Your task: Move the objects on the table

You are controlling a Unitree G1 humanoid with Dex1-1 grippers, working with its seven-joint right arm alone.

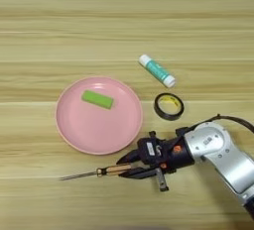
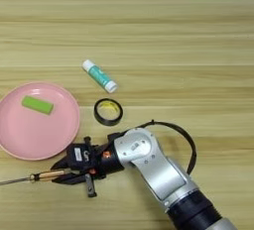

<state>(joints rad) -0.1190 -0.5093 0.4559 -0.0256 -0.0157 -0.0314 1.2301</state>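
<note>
Three objects lie on the surface, none on the pink plate (image 1: 74, 125), which holds only a green block (image 1: 97, 99). We see the end effector (image 1: 130, 166) closed around the screwdriver (image 1: 94, 173) handle near the front edge. The glue stick (image 1: 157, 70) and tape ring (image 1: 168, 106) sit mid-surface, apparently untouched. We judge the task barely begun.

Tons of open room up top, all the clutter sits near the front

Far third of the table (image 1: 124, 16) is bare wood, easy passage anywhere. Toward the near edge it's crowded: pink plate (image 1: 74, 130) with a green block (image 1: 97, 99), tape ring (image 1: 168, 106) just beside the plate, glue stick (image 1: 157, 70) behind it, screwdriver (image 1: 94, 173) lying in front of the plate at the end effector (image 1: 126, 166).
</note>
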